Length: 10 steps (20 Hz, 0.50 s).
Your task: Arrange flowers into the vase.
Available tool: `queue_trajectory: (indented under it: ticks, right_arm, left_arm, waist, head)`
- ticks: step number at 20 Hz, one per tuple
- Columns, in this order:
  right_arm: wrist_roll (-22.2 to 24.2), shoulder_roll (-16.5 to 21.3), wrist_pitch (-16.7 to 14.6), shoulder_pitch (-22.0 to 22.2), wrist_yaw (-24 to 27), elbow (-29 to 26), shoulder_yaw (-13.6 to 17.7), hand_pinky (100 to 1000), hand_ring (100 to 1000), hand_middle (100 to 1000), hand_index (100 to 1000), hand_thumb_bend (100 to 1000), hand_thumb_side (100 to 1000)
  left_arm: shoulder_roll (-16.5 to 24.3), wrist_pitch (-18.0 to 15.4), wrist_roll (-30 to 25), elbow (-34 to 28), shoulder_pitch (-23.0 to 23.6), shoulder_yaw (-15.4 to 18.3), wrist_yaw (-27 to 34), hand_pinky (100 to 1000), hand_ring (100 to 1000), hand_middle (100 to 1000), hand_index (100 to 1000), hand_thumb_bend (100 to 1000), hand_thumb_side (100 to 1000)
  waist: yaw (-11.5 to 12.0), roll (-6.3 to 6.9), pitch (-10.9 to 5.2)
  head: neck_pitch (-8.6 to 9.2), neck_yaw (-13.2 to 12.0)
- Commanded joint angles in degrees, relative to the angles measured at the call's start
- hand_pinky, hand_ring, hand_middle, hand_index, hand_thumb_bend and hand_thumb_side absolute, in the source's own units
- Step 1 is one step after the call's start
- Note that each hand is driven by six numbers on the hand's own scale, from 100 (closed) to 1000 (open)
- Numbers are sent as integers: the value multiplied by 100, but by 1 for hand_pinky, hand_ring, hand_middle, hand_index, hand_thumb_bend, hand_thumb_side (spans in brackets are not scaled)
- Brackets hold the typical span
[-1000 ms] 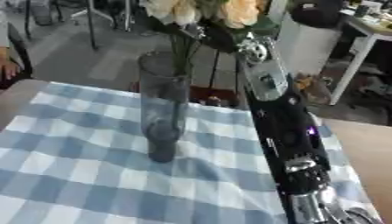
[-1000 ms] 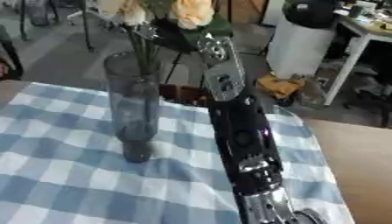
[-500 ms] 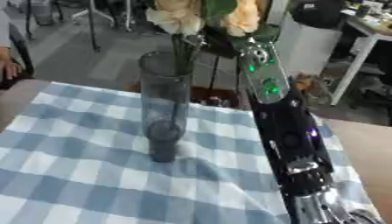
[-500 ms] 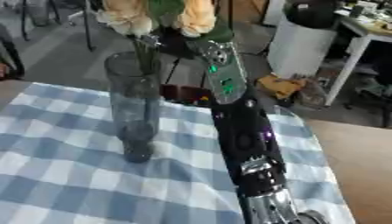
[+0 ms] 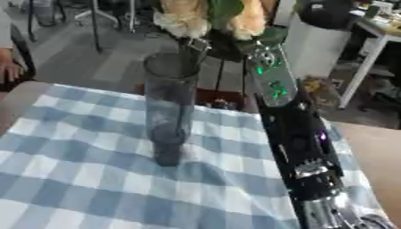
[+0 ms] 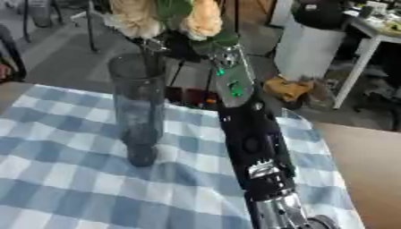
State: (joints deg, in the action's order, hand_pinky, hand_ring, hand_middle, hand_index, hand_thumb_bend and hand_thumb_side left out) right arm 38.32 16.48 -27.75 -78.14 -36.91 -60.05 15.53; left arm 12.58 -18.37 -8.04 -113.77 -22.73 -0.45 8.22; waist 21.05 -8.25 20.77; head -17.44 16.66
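Holding the flowers [image 5: 207,18] above the far rim of the vase [image 5: 168,107], my right robot hand [image 5: 223,44] looks curled around their stems. My vase stands upright on the checked bench [image 5: 70,179]; stems catching its rim could tip it.

Blue-and-white checked cloth [image 5: 86,179] — on it a smoky grey clear vase [image 5: 169,107]; cream and peach flowers [image 5: 210,17], green leaves; black arm [image 6: 252,147] with green lights.
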Motion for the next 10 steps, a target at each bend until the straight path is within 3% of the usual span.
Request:
queue_trajectory:
  ticks: [1,10]
  right_arm:
    - [873,198,-760,-126,-46,-30,45,859,882,100,930,527,1000]
    - [1354,277,-943,-131,199,20,-13,877,911,100,965,591,1000]
  left_arm:
    - [39,18,-7,-82,-33,10,-17,505,607,493,871,100,878]
    - [40,37,-29,-82,-24,6,-27,505,607,493,872,100,879]
  waist:
    - [-13,77,-162]
    - [-30,75,-171]
  head:
    - [86,-27]
    - [72,-49]
